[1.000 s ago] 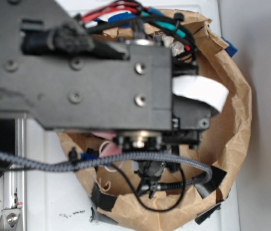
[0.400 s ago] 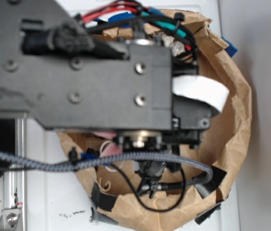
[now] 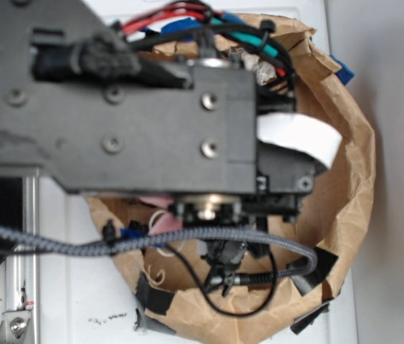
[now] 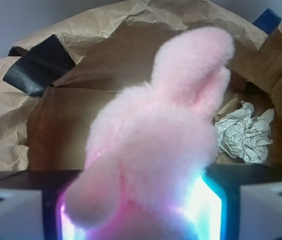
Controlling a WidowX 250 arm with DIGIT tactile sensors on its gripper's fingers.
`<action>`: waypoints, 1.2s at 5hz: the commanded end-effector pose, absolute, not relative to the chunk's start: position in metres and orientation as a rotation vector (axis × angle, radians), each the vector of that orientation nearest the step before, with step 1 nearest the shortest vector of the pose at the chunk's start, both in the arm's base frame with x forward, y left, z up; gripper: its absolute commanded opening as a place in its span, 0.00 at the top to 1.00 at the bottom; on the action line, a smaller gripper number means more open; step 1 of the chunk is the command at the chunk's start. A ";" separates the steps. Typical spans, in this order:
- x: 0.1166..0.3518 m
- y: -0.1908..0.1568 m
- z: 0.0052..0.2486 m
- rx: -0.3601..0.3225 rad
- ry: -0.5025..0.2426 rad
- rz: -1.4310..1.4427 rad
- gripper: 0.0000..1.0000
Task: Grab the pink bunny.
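The arm (image 3: 116, 107) filled most of the exterior view, a black slab of plates and cables reaching over the brown paper bag (image 3: 349, 179), whose rolled rim ringed the workspace. Under the arm only a sliver of pink (image 3: 165, 223) showed, so that view said almost nothing about the grasp.

In the wrist view the pink bunny (image 4: 156, 150) sat squarely in front of the lens, rising from between the lit fingers (image 4: 208, 207) of the gripper (image 4: 138, 220), ears pointing up toward the bag's far wall. The jaws appeared clamped on its lower body, the fur bulging over both pads, though the contact itself was lost in the glow and the blur.

As a judgement, the toy would be very light and soft, squashing rather than resisting, with no risk of breakage; plush grips well, but a loose ear would slide out, so the rounded body was the better place to hold.

Its face and any loop were turned away or hidden. A crumpled white paper ball (image 4: 243, 131) lay on the bag floor to the right, well apart, and black tape (image 4: 36, 67) patched the left wall
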State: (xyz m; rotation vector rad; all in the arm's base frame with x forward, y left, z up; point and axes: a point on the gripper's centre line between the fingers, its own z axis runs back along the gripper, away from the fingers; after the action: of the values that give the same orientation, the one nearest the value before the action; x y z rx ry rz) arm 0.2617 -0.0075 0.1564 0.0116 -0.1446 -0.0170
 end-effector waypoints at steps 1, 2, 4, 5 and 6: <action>0.263 0.002 0.169 0.017 -0.196 0.015 1.00; 0.263 0.000 0.169 0.020 -0.194 0.012 1.00; 0.262 0.001 0.169 0.018 -0.194 0.012 1.00; 0.262 0.000 0.169 0.018 -0.194 0.010 1.00; 0.262 0.001 0.168 0.016 -0.194 0.008 1.00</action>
State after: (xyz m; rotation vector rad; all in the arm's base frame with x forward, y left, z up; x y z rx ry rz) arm 0.2605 -0.0068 0.1548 0.0158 -0.1387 -0.0137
